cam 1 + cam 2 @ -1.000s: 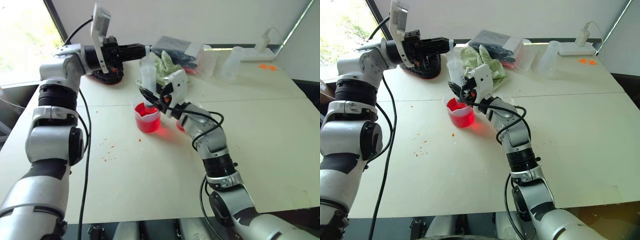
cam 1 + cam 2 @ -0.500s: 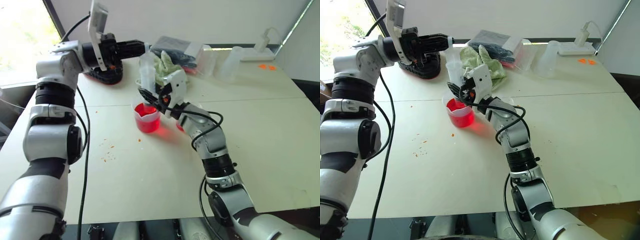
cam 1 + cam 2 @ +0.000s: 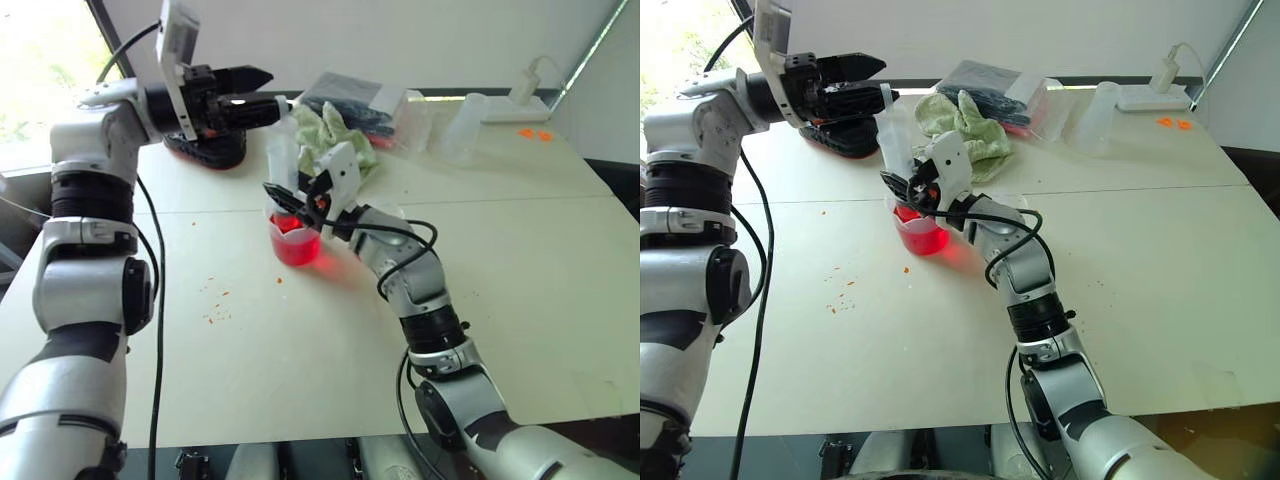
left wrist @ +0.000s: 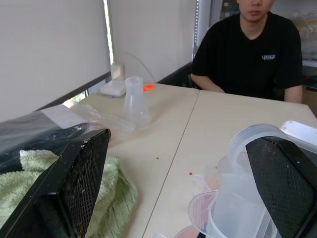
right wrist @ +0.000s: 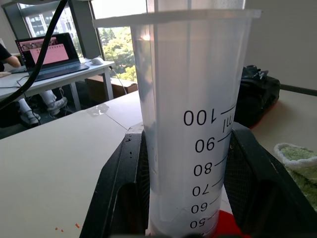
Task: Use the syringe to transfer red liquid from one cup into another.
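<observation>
Overhead, right gripper [image 3: 290, 200] clamped on one syringe [image 3: 284, 160], upright over the big beaker [image 3: 296, 238] of red liquid [image 3: 297, 246]; one small cup [image 3: 385, 215] behind the arm. Left gripper [image 3: 262, 90] spread wide, just beside the syringe top. Left wrist: two fingers [image 4: 81, 173] apart, one person [image 4: 250, 47], one green towel [image 4: 111, 191]. Right wrist: two fingers [image 5: 124, 183] pinch the marked barrel [image 5: 190, 124].

Deep red liquid [image 3: 295, 247] in clear beaker [image 3: 277, 215]; pale green towel [image 3: 335, 135]

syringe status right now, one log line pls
syringe: upright over beaker | right gripper: shut on barrel | left gripper: open, off plunger
</observation>
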`<state>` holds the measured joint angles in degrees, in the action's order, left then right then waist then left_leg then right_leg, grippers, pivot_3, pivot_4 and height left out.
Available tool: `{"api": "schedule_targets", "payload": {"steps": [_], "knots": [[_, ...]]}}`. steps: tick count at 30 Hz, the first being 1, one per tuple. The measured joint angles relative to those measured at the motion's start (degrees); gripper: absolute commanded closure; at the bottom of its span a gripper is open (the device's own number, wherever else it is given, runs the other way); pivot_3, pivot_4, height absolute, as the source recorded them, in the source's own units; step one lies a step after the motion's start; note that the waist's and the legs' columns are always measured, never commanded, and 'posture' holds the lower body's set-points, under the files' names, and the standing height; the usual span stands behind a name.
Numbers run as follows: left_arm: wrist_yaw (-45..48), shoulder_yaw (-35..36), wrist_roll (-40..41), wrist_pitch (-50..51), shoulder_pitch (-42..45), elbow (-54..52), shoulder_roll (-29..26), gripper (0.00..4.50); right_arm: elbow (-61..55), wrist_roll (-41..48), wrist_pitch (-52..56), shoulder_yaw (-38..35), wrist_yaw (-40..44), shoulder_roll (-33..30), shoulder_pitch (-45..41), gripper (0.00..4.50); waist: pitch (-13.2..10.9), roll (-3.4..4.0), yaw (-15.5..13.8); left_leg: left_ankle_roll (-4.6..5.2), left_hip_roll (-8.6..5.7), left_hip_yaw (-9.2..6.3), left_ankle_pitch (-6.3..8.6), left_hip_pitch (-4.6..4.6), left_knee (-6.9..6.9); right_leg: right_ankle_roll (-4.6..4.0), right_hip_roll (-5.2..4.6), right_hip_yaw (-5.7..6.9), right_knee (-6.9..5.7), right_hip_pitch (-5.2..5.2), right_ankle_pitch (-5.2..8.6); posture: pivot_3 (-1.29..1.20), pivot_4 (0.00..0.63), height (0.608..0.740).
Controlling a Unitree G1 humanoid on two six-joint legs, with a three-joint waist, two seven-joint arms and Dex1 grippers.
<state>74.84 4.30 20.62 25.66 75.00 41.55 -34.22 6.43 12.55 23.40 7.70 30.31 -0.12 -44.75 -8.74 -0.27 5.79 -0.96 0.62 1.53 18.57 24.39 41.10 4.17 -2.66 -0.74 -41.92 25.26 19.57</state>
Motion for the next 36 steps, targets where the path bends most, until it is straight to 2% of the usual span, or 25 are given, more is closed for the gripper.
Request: {"api": "schedule_targets", "payload": {"steps": [7,14,24,30,36], "knots": [[0.62,0.01,0.33,0.53,-1.82,-3.14,-2.28,0.04,1.58,-0.46,-0.49,-0.05,0.25,-1.01,-1.68,3.09,0.00,0.00,-0.04,0.00,0.00,-0.01,0.00,0.00,0.01,0.00,0.00,0.00,-0.04,0.01,0.00,0.00,0.150,0.711],[1.79,0.08,1.35,3.91,-7.36,-6.92,-7.61,0.04,3.28,-0.50,-1.21,-1.56,0.38,-3.42,-3.05,3.09,0.00,0.00,0.21,0.00,0.00,-0.03,0.00,-0.01,0.01,0.00,0.00,0.00,-0.07,0.02,0.00,0.00,0.150,0.711],[0.34,4.38,5.04,9.25,-9.06,-12.13,-11.89,0.04,2.29,-0.37,-1.22,-2.03,1.22,-4.53,-3.06,3.09,0.00,0.00,0.08,0.00,0.00,-0.04,0.00,-0.01,0.01,0.00,0.00,0.00,-0.08,0.01,0.00,0.00,0.150,0.711],[-0.84,4.47,6.37,11.17,-13.88,-15.60,-11.97,0.04,-1.68,1.32,2.10,-2.70,0.46,-4.94,-3.48,3.09,0.00,0.00,0.01,0.00,0.00,-0.05,0.00,0.00,0.03,0.00,-0.01,-0.01,-0.08,0.01,0.00,0.00,0.150,0.711],[-2.27,4.48,7.66,11.43,-14.51,-17.23,-10.91,0.04,-6.31,3.99,9.74,-5.67,-1.30,-7.96,-7.26,3.09,0.00,0.00,-0.26,0.00,-0.02,-0.06,0.00,0.00,0.04,0.00,-0.03,-0.01,-0.08,0.00,0.00,0.00,0.150,0.711]]}}
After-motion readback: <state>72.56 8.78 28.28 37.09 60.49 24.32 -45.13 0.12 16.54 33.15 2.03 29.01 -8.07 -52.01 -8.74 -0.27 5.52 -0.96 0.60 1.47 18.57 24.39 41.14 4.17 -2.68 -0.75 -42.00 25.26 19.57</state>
